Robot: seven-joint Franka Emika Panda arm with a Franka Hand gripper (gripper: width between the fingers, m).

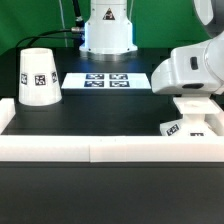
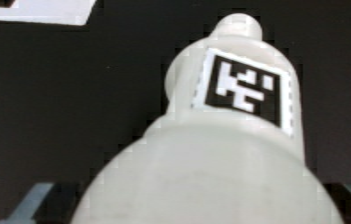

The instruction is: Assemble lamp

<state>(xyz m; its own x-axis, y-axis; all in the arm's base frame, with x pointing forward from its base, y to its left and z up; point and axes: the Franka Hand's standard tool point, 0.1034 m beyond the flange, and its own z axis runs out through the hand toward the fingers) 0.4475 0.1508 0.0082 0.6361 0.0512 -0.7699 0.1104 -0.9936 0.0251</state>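
Note:
In the wrist view the white bulb (image 2: 216, 130) fills the picture, its narrow end with a square tag pointing away over the black table. My gripper (image 2: 193, 208) is shut on the bulb's wide round part, with one finger (image 2: 35, 205) showing at each side. In the exterior view the gripper (image 1: 190, 100) is at the right, just behind the flat square base (image 1: 188, 126), and the arm hides the bulb. The cone shade (image 1: 38, 78) stands upright at the back left, far from the gripper.
The marker board (image 1: 108, 79) lies at the back middle and shows as a corner in the wrist view (image 2: 30, 10). A low white wall (image 1: 110, 149) runs along the table's front and left side. The robot's base (image 1: 107, 30) stands behind the marker board.

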